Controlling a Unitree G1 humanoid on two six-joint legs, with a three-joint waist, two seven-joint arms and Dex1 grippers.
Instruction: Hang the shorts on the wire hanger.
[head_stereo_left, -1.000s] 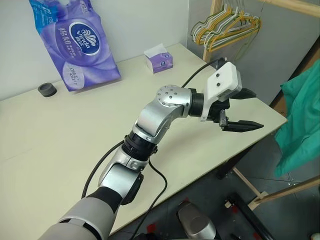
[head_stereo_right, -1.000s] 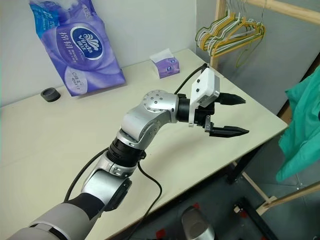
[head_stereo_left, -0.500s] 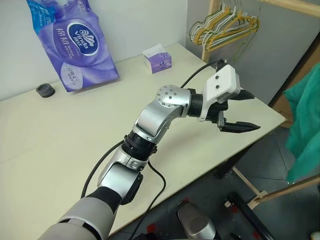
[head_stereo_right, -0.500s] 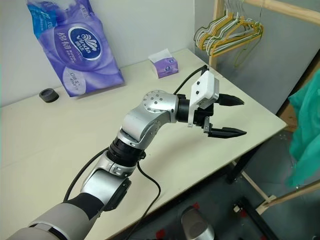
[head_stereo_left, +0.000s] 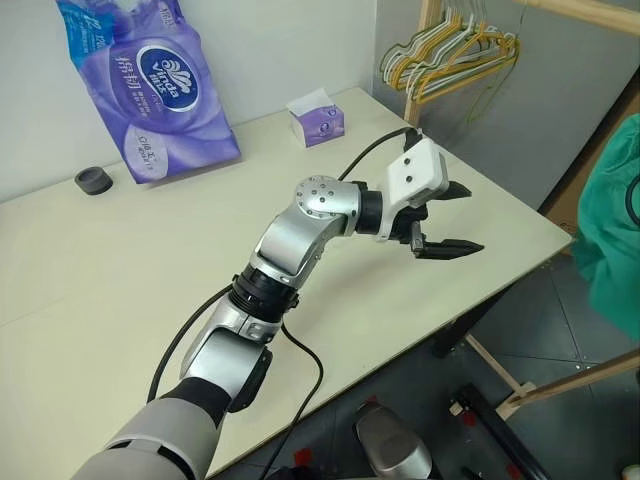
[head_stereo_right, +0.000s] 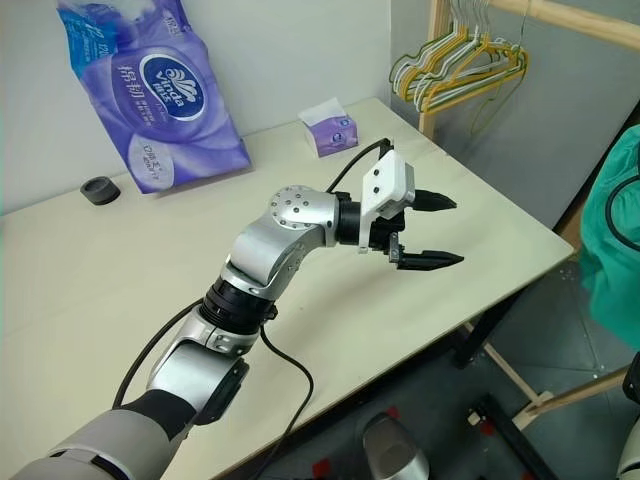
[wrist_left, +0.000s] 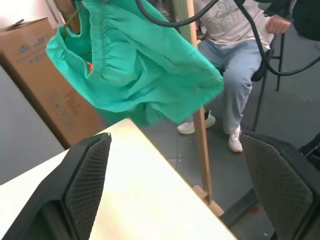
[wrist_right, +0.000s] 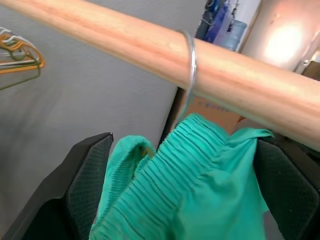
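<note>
I read the shorts (wrist_right: 190, 170) as hanging from the hanger (wrist_right: 192, 65), whose hook sits over the wooden rail (wrist_right: 150, 50), off the counter's (head_stereo_left: 120, 300) right edge. My right tool (wrist_right: 185, 200) is nearer, fingers spread with the waistband between them, untouched. My left tool (head_stereo_left: 440, 215) is spread, empty, pointing rightward at the shorts.

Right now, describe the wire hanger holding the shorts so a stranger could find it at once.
Find the wooden rail beside the table. One thin wire hanger hooks over it alone, with the green shorts draped below. The bunched hangers further along are yellow, white and green and carry nothing.
</note>
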